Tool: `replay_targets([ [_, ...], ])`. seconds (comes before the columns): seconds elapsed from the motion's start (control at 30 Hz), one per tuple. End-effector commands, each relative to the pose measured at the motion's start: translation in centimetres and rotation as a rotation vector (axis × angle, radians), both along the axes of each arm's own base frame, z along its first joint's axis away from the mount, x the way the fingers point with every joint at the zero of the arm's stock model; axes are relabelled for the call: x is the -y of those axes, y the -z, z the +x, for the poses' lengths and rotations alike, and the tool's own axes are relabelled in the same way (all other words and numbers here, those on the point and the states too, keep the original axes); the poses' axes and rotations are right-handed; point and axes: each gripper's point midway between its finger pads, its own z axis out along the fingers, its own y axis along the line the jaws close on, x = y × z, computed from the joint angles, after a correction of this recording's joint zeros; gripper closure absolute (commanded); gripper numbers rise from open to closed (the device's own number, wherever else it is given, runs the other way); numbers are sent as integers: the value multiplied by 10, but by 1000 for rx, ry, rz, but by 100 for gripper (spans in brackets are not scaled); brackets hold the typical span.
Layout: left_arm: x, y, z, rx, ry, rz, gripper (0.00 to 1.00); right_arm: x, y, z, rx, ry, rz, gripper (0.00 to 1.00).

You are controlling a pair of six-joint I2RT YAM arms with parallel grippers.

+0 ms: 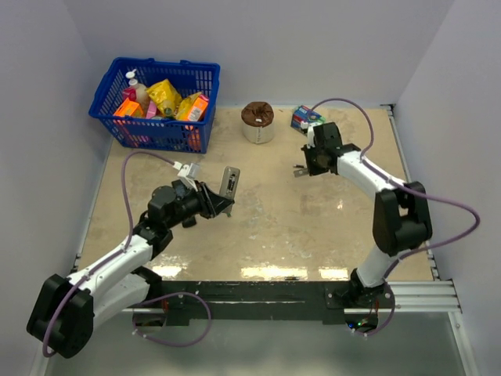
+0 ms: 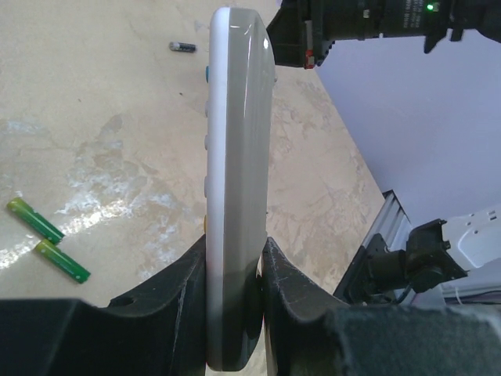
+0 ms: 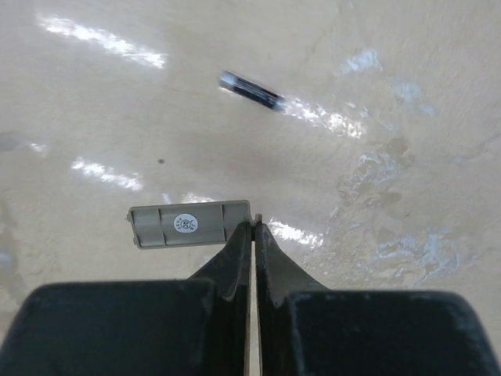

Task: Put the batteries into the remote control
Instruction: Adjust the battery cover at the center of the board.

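Bright, even overhead light, white glare patches across the glossy table (image 1: 274, 227), soft shadows, blurred wrist-view foregrounds.

You see the left gripper (image 1: 225, 197) clamped on the remote control (image 1: 229, 181), held up off the table (image 1: 313, 227), left of centre. The right gripper (image 1: 300, 170) hangs low toward the far right. A blue basket (image 1: 160, 135) of packets stands in the far-left corner.

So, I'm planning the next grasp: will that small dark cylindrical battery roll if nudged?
Probably: the small dark cylindrical battery lies on its round side, so a sideways nudge likely rolls it. The glossy beige tabletop looks smooth, so it may also slide.
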Motion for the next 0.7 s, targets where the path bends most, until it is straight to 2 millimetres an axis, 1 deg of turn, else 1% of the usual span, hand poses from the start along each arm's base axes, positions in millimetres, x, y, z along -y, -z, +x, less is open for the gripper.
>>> replay_targets([
  [0.0,16,-46,-1,86,91,-89,100,-43,-80,8,341,-168,37,100],
  [0.03,17,-46,-2,78,97,-87,100,-51,-81,0,358,-205,28,100],
  [0.07,16,-47,-2,79,94,-84,100,-53,-92,-2,391,-210,32,100],
  [0.1,17,-49,-2,79,96,-83,100,-55,-96,-4,402,-220,34,100],
  [0.13,16,-47,-1,69,88,-75,100,-60,-91,-12,399,-251,23,100],
  [0.17,14,-47,-2,73,83,-70,100,-63,-100,-17,432,-269,26,100],
  [0.2,14,-46,-1,70,78,-68,100,-71,-106,-20,470,-298,42,100],
  [0.23,13,-45,-2,63,79,-65,100,-82,-98,-33,473,-358,44,100],
  [0.27,13,-43,-3,59,82,-62,100,-89,-103,-40,502,-387,57,100],
  [0.3,13,-41,-3,54,84,-59,100,-106,-124,-49,580,-445,110,100],
  [0.33,14,-40,-4,49,90,-57,100,-109,-120,-58,595,-469,130,100],
  [0.37,14,-40,-5,52,94,-56,100,-114,-126,-63,626,-486,166,100],
  [0.4,14,-41,-5,50,94,-55,100,-122,-150,-69,716,-516,226,100],
  [0.43,14,-41,-5,49,97,-54,100,-122,-141,-75,713,-527,234,100],
  [0.47,14,-42,-4,54,97,-46,100,-122,-142,-76,727,-528,242,100],
  [0.5,14,-46,-3,67,96,-43,100,-123,-140,-79,718,-533,241,100],
  [0.53,12,-43,-2,53,86,-23,100,-123,-130,-78,683,-552,213,100],
  [0.57,10,-44,-1,74,81,0,100,-120,-106,-85,578,-576,166,100],
  [0.6,9,-48,1,89,73,11,100,-127,-107,-86,563,-605,147,100],
  [0.63,5,-45,3,79,50,35,100,-125,-82,-88,483,-634,84,100],
  [0.67,2,-49,3,107,38,49,100,-124,-72,-91,442,-652,53,100],
])
